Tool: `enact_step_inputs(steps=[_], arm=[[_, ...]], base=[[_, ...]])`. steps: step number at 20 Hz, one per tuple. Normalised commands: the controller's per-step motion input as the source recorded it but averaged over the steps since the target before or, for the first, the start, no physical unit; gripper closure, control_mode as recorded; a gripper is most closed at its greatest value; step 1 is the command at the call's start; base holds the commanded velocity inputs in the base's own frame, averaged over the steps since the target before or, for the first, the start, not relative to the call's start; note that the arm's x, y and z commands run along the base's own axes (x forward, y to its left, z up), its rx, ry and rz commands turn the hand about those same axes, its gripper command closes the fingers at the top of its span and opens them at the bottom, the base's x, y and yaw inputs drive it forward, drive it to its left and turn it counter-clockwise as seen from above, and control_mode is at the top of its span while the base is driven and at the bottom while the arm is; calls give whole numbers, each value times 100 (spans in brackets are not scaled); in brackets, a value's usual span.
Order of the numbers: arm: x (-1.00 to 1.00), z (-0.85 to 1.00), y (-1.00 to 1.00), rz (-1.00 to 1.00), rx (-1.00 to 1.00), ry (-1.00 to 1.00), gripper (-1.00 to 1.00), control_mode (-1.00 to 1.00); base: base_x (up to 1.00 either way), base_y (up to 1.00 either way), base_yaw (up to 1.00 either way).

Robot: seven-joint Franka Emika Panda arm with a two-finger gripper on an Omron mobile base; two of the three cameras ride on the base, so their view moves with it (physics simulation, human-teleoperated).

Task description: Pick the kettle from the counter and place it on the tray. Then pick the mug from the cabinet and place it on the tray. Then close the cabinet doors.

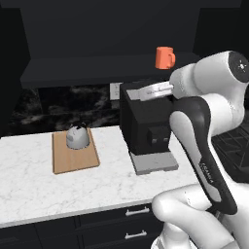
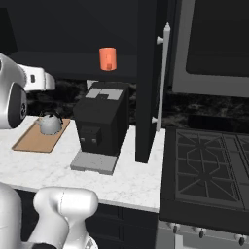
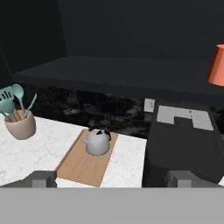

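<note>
Kettle [image 1: 77,137] sits on the tray [image 1: 75,160], so the mug [image 1: 164,57] on the cabinet shelf [image 1: 97,70] is next; the gripper [image 3: 111,179], spread wide and empty, needs to rise toward it

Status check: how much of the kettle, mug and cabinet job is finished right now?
Done: the kettle sits on the tray. In hand: nothing; the gripper is open and empty, raised above the counter. Left: the mug stands on the cabinet shelf, and the cabinet door stands open; both steps remain.
</note>
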Motion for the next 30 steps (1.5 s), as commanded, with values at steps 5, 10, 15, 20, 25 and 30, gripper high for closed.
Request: enact_step_inputs(steps=[5, 10, 15, 20, 25, 30], arm=[[-25, 38, -65, -1, 2, -10, -100, -100], [-32, 17, -73, -3, 0, -14, -100, -100], [-4, 31, -68, -18, 6, -1, -100, -100], [12, 23, -46, -12, 5, 2, -100, -100], [18, 1, -28, -6, 4, 2, -100, -100], [54, -13, -1, 0, 6, 0, -100, -100]], base=[[0, 0, 0], [0, 0, 0], [0, 0, 0], [0, 0, 0], [0, 0, 0], [0, 0, 0]])
